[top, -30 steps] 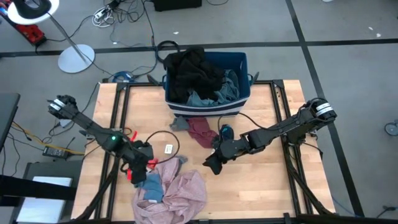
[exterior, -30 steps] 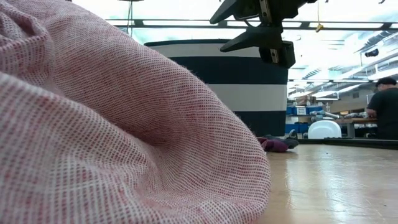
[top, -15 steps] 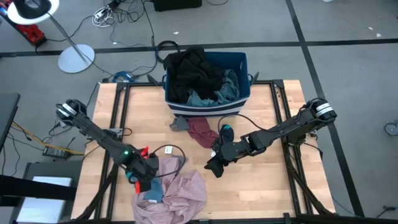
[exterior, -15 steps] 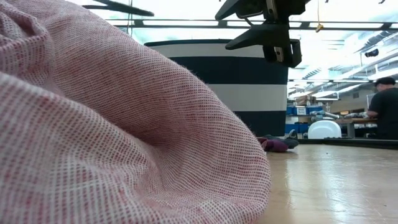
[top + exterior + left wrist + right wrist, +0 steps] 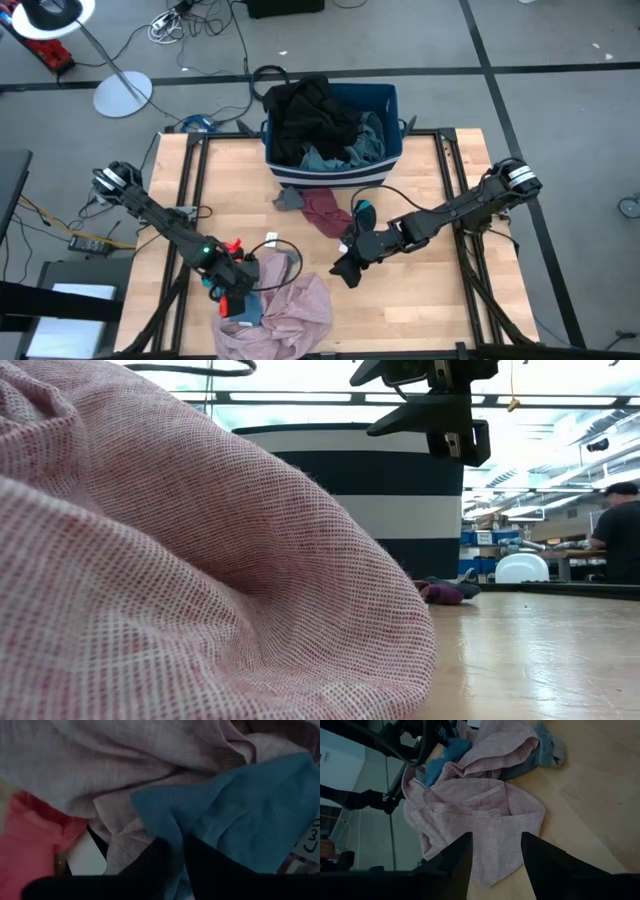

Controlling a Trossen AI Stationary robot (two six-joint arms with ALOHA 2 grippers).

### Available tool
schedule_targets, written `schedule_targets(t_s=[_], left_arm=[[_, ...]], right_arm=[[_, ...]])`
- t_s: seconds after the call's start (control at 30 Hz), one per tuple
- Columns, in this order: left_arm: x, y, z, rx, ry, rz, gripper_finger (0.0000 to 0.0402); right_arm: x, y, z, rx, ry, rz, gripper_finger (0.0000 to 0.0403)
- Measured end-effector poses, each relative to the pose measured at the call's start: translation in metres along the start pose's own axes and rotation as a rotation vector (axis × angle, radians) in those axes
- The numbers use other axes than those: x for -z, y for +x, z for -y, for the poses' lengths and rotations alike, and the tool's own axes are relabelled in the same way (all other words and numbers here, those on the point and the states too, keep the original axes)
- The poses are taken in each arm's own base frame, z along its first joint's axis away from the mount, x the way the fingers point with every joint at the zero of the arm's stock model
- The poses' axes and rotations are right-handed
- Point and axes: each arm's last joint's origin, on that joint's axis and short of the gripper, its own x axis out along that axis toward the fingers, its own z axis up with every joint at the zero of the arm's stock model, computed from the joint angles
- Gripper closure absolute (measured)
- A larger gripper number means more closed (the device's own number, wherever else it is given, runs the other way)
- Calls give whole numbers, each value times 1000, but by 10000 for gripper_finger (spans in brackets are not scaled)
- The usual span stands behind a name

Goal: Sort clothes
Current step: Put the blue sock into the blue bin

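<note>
A large pink garment point(image 5: 295, 310) lies heaped at the table's near edge and fills the low view point(image 5: 150, 560). A bright blue piece point(image 5: 240, 805) and a red-orange piece point(image 5: 30, 845) lie against its left side. My left gripper point(image 5: 235, 297) is down on this heap, shut on the blue piece. My right gripper point(image 5: 343, 272) is open and empty above bare wood, right of the heap; it also shows in the low view point(image 5: 430, 410). A maroon piece point(image 5: 325, 212) lies flat before the bin. My left gripper pinches a fold of the bright blue piece point(image 5: 176, 851) between its two fingers, coming from above and slanting down. The piece lies slack on the pink garment and the table. My own fingers hide how far back the cloth reaches.
A dark blue bin with a white stripe point(image 5: 385, 165) stands at the table's far middle, holding black and teal-grey clothes. A small grey piece point(image 5: 288, 198) and a blue sock point(image 5: 362, 212) lie near the maroon piece. Bare wood lies at the right.
My left gripper has gone toward the table's near edge and a little right, coming down onto the left side of the pink heap at the blue piece. My right gripper has kept nearly still.
</note>
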Motion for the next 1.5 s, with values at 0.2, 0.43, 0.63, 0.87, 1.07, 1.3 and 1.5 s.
schedule_targets(t_s=[0.2, 0.43, 0.63, 0.87, 1.07, 1.3, 1.5], left_arm=[[0, -4, 2, 3, -95, -33, 394], [-14, -43, 8, -92, -145, 36, 399], [-29, -110, 7, -210, -188, 224, 400], [-59, -184, 3, -246, -199, 540, 401], [-98, -222, -18, -242, -211, 788, 401], [-132, -269, -58, -309, -232, 1085, 401], [-151, -294, -99, -333, -237, 1249, 401]], right_arm=[[1, 0, 0, 1, -3, -3, 234], [14, -2, 8, 128, -45, -47, 234], [23, -3, 7, 176, -89, -29, 234], [24, -4, 6, 205, -111, 23, 234], [24, -4, 6, 204, -112, 23, 234], [25, -4, 5, 190, -112, 10, 234], [25, -3, 3, 167, -109, 17, 234]])
